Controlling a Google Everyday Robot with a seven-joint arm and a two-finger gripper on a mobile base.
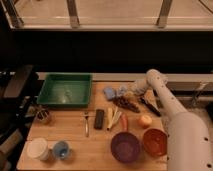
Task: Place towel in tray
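The green tray lies at the back left of the wooden table. To its right are rumpled small cloths. The pale grey-blue towel lies beside a bluer cloth. My gripper reaches in from the right on the white arm. It sits low at the towel's right edge, touching or just above it. The towel rests on the table, well right of the tray.
In front of the cloths lie a dark bunch, a black tool, a dark bar, a fork, a carrot and a round fruit. Purple bowl, orange bowl and white cup line the front edge.
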